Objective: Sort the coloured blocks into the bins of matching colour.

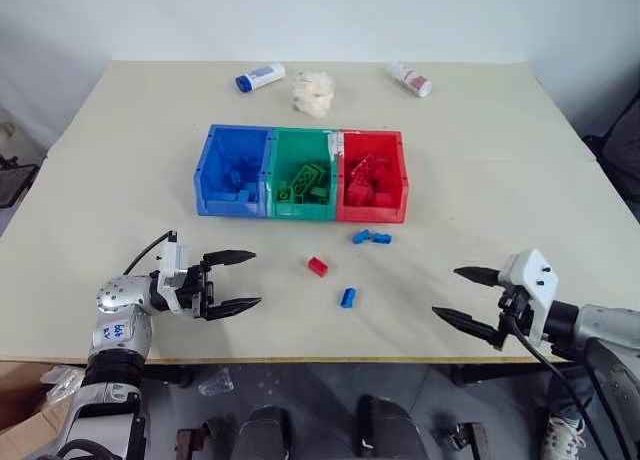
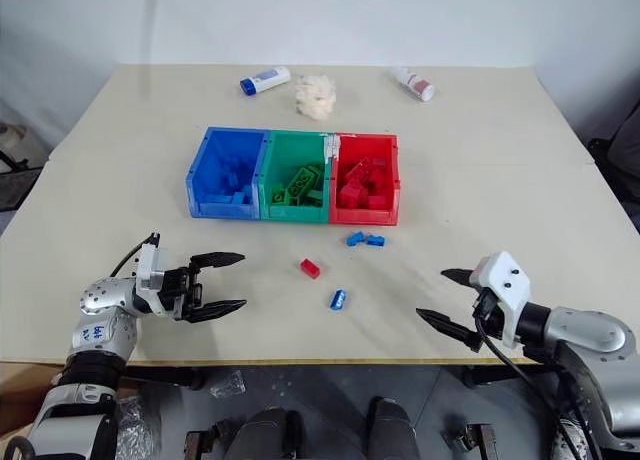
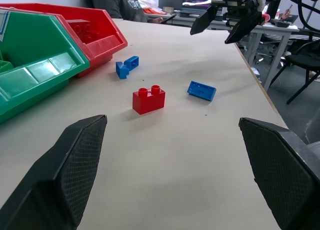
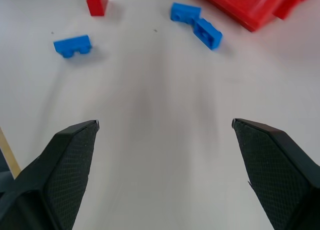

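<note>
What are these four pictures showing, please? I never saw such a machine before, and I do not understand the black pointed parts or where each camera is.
This is a humanoid robot at a table. Two pictures come from its head, looking down. The other two come from cameras on its wrists, looking along each hand's two black fingers. Those pointed parts are its left hand and right hand; both are open and hold nothing.

On the table stand three joined bins: blue bin, green bin and red bin, each already containing blocks of its own colour. In front of them lie loose blocks: a red block, a blue block and two more blue blocks touching each other. At the far edge lie two white bottles and a fluffy white wad.
</note>
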Robot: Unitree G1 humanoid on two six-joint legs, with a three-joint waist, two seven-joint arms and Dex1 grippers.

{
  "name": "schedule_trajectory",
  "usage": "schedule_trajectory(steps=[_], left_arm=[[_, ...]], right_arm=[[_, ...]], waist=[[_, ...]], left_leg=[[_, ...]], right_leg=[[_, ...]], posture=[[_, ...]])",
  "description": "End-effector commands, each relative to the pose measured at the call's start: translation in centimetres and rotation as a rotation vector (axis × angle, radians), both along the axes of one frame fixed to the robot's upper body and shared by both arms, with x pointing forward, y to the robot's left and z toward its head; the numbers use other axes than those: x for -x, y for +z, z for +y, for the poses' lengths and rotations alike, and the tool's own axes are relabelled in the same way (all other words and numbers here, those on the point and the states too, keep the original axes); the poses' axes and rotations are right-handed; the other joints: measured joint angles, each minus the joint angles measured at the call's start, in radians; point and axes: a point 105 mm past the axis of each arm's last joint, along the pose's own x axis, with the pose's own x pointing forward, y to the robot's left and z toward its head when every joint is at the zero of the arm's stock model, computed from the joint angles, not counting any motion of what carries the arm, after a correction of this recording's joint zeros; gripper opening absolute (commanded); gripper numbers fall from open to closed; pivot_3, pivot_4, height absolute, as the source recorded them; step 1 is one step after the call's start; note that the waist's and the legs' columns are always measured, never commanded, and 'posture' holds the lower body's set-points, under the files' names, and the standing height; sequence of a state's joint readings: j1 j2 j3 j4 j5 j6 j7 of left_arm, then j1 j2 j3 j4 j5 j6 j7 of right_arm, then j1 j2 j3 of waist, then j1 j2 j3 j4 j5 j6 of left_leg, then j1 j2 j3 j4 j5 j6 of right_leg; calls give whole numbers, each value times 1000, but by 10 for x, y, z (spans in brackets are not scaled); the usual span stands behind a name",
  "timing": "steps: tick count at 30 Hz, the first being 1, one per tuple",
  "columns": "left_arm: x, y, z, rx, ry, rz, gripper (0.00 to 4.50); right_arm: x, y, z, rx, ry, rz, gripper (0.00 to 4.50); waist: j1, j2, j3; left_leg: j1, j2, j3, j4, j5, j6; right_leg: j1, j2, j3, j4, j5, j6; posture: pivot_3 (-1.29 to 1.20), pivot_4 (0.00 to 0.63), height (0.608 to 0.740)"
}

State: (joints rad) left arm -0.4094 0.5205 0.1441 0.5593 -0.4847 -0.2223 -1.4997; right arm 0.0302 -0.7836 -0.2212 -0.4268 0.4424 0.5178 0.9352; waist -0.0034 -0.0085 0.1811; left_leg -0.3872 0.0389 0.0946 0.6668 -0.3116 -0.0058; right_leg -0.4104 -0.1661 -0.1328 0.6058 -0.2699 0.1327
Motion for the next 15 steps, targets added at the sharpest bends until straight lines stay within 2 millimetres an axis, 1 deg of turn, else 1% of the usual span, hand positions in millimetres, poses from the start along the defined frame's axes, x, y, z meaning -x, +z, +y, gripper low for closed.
schedule_trajectory(steps=[1, 4, 10, 12, 15], left_arm=[[4, 5, -1, -12, -26, -34, 4500], [10, 5, -4, -6, -34, -35, 4500], [19, 6, -6, 3, -19, -38, 4500], [23, 6, -4, 2, -5, -37, 4500], [30, 5, 1, 1, 26, -33, 4500]], right_arm=[[0, 2, 23, -12, 85, -8, 4469], [-9, -3, 53, -35, 185, -9, 4469], [-37, -8, 90, -30, 230, -9, 4469], [-38, -8, 99, -36, 267, 0, 4469], [-31, -15, 108, -18, 340, 35, 4469]], waist=[[1, 0, 0], [-3, 0, 0], [-1, 0, 0], [0, 0, 0], [2, 0, 0]], left_leg=[[0, 0, 0, 0, 0, 0], [0, 0, 0, 0, 0, 0], [-1, 0, 0, 1, 0, 0], [-1, 0, 0, 1, 0, 0], [-1, 0, -1, 1, 0, 0]], right_leg=[[0, 0, 0, 0, 0, 0], [0, 0, 0, 0, 0, 0], [0, 0, 0, 1, 0, 0], [-1, 0, 0, 1, 0, 0], [-1, 0, -1, 1, 0, 0]], posture=[[0, 150, 740], [0, 150, 740], [0, 150, 740], [0, 150, 740], [0, 150, 740]])
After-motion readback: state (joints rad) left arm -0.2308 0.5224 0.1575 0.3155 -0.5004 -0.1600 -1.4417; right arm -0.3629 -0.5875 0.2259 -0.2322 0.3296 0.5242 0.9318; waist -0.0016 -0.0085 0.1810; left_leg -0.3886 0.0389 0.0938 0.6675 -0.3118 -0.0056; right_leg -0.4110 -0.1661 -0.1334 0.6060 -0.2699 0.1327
